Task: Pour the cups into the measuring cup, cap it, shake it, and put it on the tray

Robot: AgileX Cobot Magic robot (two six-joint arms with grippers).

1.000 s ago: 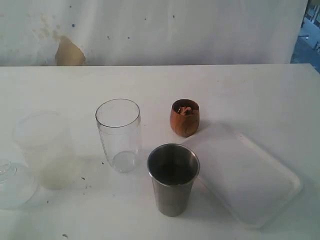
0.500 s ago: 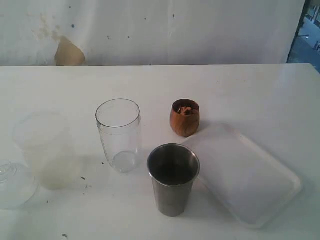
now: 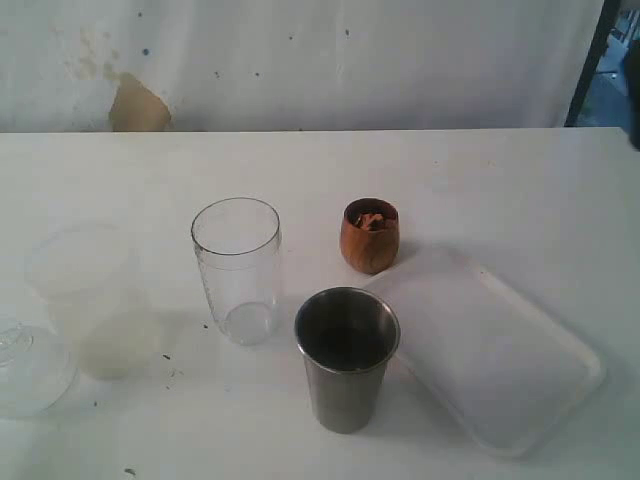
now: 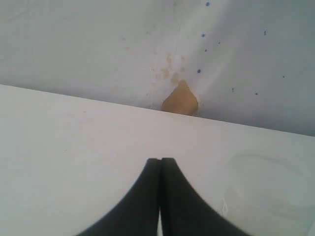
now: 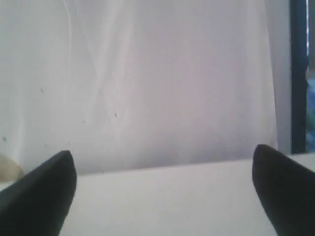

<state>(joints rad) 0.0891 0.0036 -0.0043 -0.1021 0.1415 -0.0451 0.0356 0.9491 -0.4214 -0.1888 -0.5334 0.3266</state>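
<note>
The clear measuring cup [image 3: 236, 270] stands upright left of centre. In front of it to the right is the steel tumbler [image 3: 346, 358], and behind that the brown wooden cup [image 3: 369, 235] with something in it. The white tray [image 3: 490, 350] lies flat on the right. At the left edge rests the clear domed cap [image 3: 25, 365]. Neither gripper is near the cups. In its wrist view my left gripper [image 4: 160, 160] is shut on nothing above bare table. My right gripper [image 5: 162, 152] is wide open, facing the backdrop.
A wide frosted plastic cup [image 3: 90, 300] stands beside the cap at the left. A faint translucent rim [image 4: 266, 182] shows near the left gripper. A dark shape [image 3: 634, 100] cuts in at the far right edge. A white backdrop [image 3: 320, 60] closes the table's far side.
The cups, cap and tray have not moved. A dark bar and dark shape have come into the exterior view's upper right corner.
</note>
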